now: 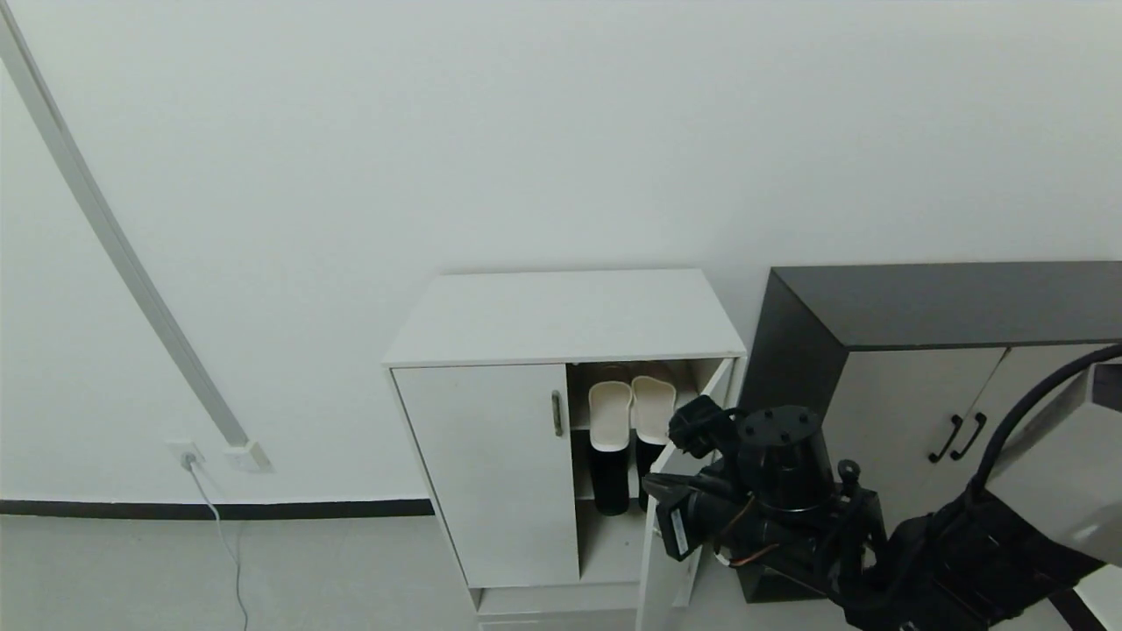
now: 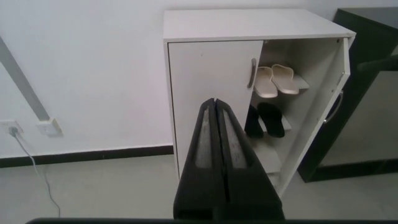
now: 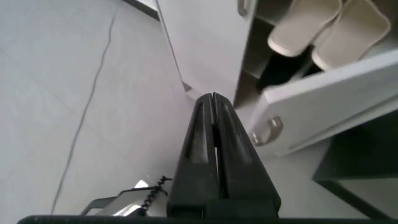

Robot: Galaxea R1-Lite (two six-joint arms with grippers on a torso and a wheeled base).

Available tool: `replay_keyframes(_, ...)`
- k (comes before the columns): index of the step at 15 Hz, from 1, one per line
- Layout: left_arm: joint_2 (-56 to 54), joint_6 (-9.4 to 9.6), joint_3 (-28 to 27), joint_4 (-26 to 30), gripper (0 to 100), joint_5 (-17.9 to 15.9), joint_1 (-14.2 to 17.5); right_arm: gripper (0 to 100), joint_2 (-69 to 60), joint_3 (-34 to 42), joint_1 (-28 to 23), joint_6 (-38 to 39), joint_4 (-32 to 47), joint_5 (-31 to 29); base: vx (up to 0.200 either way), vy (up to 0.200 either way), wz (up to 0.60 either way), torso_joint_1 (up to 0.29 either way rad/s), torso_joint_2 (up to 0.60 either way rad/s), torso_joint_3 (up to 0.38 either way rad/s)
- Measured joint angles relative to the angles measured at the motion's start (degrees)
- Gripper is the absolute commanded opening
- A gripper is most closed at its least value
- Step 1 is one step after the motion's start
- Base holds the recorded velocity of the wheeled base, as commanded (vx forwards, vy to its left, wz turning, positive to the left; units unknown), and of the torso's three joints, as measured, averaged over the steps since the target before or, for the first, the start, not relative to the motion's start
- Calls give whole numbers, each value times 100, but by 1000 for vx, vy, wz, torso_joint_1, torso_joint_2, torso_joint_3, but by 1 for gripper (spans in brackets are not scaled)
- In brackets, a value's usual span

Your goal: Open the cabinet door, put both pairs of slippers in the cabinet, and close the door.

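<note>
The white cabinet (image 1: pixel 561 315) has its right door (image 3: pixel 348 87) partly open and its left door (image 1: pixel 486 473) shut. A cream pair of slippers (image 1: pixel 611 414) lies on the upper shelf, a black pair (image 1: pixel 609 478) on the shelf below. The left tool (image 2: pixel 215 102) and right tool (image 3: pixel 213 96) are each pressed together, holding nothing; the right tool hangs near the open door's handle (image 3: pixel 266 130).

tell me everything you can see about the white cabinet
The white cabinet stands on the floor against a pale wall, beside a dark cabinet. It looks like smooth painted board, with a flat top and two doors. The left door is shut, with a metal bar handle; the right door is swung open. Inside, white slippers rest on a shelf, black slippers lower down. The right gripper, fingers shut, is near the open door; contact unclear.
</note>
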Motion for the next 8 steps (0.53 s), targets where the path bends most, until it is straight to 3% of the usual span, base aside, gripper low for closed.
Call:
replay_keyframes(3, 0, 0, 0, 0, 0, 0, 2, 0, -9, 621, -61, -211, -318, -21, 0, 0, 0, 0, 0, 0)
replay_keyframes(8, 0, 0, 0, -2, 0, 0, 5, 0, -57, 1901, -143, -234, -1464, -43, 200, 0, 0, -1, -3, 2)
